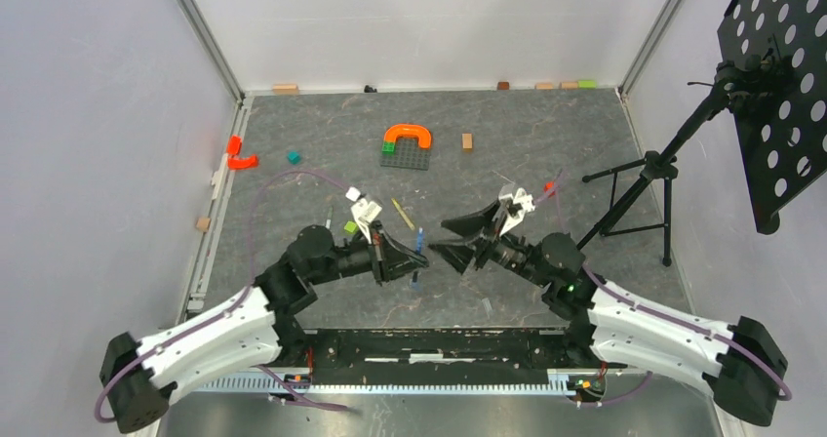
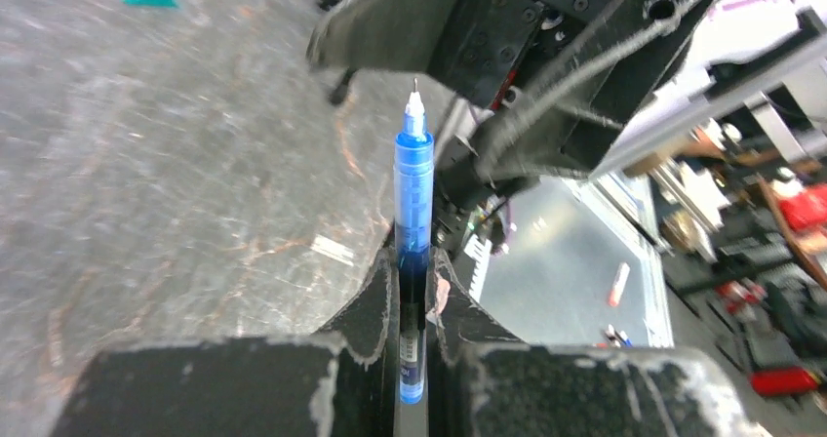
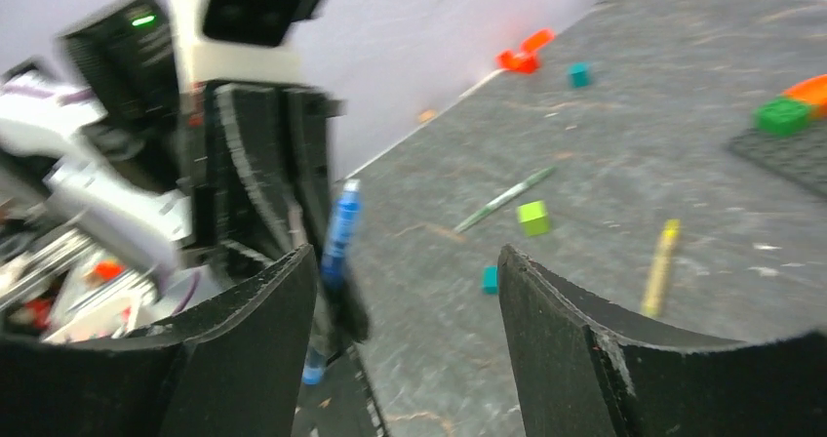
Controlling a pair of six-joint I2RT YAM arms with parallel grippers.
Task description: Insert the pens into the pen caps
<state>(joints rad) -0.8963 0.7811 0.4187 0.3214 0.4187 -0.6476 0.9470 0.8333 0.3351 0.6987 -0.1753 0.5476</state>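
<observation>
Left gripper [image 2: 411, 263] pinching the blue pen [image 2: 413, 193] by its lower barrel. The bare tip projects sideways from the fingertips, across the line to the right gripper [image 3: 405, 261], whose jaws stand spread and empty just opposite. The tan-yellow pen [image 3: 661, 266] and the pale green pen [image 3: 504, 199] lie loose on the table [image 1: 546, 154], beyond the right gripper's fingers and apart from both claws. No cap can be made out in any view. Step in hand, by judgement: presenting the first pen for a handover. The next move calls for the right gripper to close on the pen.
</observation>
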